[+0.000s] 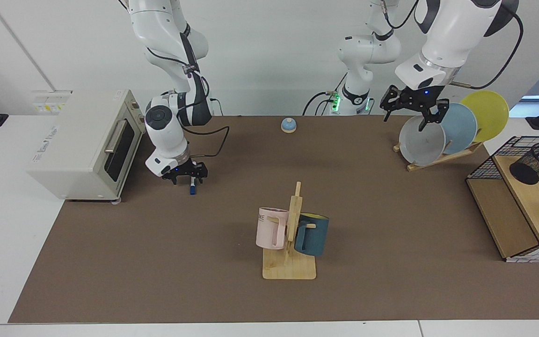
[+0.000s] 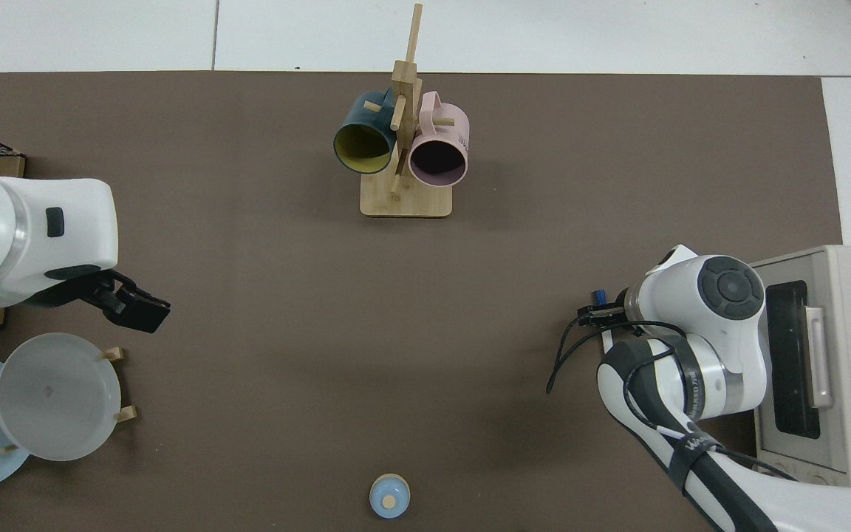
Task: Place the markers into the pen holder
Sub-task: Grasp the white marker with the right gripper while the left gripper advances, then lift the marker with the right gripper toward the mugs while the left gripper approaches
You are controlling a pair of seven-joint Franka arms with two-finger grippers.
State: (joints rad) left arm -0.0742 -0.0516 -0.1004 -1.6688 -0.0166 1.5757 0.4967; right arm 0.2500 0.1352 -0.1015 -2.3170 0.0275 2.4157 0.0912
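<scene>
The slim white marker pen with the dark blue cap (image 1: 193, 188) is lying flat on the brown table mat (image 1: 157, 262), just in front of the cream toaster oven (image 1: 82, 140). Its long axis is running roughly from the robots' side toward the camera in the facing view, with the blue capped end pointing toward the camera. Only that capped end is being shown; the white barrel is being hidden beneath the right gripper (image 1: 186, 175), which is being held low over the marker, directly above its middle. In the top view the blue cap (image 2: 600, 295) is being seen poking out beside the right gripper (image 2: 594, 313). The fingers are not yet clamped on the barrel and are only straddling it.

The small black wire-mesh cylindrical cup (image 1: 537, 163) is resting tilted on the upper wooden board of the black wire-grid basket shelf (image 1: 513, 201) at the far opposite end of the table, well apart from the marker. The left gripper (image 1: 410, 106) is being held in the air with its fingers spread apart, above the grey plate (image 1: 421, 140) in the wooden plate rack, and is much nearer to the cup. The grasp is judged to be the step in hand, across the barrel's short width.
</scene>
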